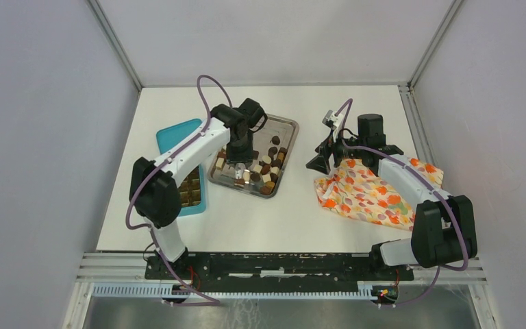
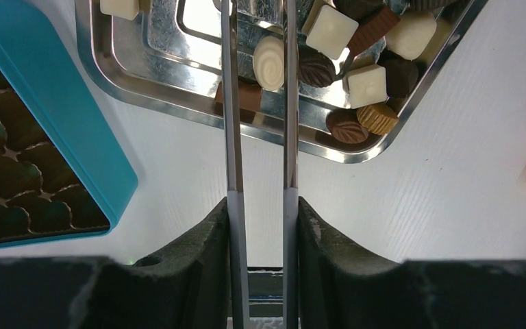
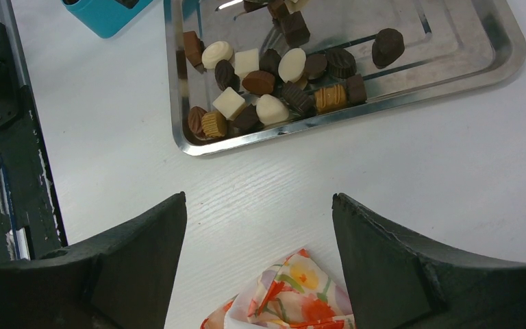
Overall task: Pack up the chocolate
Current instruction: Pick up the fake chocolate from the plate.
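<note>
The left pincer is closed on a pair of steel tongs. Its dark pads press against the outer faces of the two long blades. The blades run parallel with a narrow gap between them, and they reach out from the pincer over the near rim of a steel tray. In the gap near the tips lie a cream swirl piece and, closer to the rim, a brown piece. Whether the blades are pinching either one cannot be told.

The rest of the chocolates are in the same tray. They are white, mid-brown and dark pieces, square and rounded, crowded mostly toward one corner. A few more lie apart from them on the bare metal. Just beside the tray, to the left arm's side, sits a teal box with a dark brown compartmented inside. Whether those hollows are filled is not clear.

The right pincer stands wide open with nothing between its fingers. It hangs over the white worktop. An orange floral cloth lies crumpled under and behind it, and the tray is near its front. In the overhead view the cloth lies on the right side of the worktop, apart from the tray.
</note>
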Robot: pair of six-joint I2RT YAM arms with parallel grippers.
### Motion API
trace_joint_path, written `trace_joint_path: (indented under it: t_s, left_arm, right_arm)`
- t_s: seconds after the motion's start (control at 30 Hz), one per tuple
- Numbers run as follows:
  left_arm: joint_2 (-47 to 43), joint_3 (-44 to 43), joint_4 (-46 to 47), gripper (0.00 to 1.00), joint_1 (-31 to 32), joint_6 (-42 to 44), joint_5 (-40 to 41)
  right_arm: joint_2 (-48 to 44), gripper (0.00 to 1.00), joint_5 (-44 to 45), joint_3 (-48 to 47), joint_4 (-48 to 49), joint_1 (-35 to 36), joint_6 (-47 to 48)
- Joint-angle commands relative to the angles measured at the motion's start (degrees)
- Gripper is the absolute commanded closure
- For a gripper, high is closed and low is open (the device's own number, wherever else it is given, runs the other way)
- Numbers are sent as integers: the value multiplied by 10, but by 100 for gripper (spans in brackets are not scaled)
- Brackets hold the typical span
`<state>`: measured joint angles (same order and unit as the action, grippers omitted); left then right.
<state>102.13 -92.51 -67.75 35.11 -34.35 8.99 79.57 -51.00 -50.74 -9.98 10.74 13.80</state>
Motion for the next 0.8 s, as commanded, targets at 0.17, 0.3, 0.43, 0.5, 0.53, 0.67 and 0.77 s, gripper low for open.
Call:
trace_joint_path:
  t_s: [0.17,0.3,0.43,0.5,0.53,0.67,0.77]
  left_arm:
    - [24,-41,-12,58,2,25,11]
    - [31,-46,-11,58,3,27,9]
    - [34,-51,-11,58,3,28,4]
    - [30,-55,-10,58,4,26,2]
    - [29,-57,-10,58,4,26,2]
    - [24,-63,-11,58,4,25,2]
    - [26,-61,-11,58,4,25,1]
  right_arm:
    - [-3,17,-8,0,15,-2,8]
    - [-3,17,-7,0,16,-2,7]
    - [-2,17,-7,0,15,-2,8]
    - [-2,17,-7,0,16,-2,8]
    - [-2,17,-7,0,15,-2,8]
    - [0,17,-7,0,16,-1,8]
    - [-1,17,-8,0,15,-2,8]
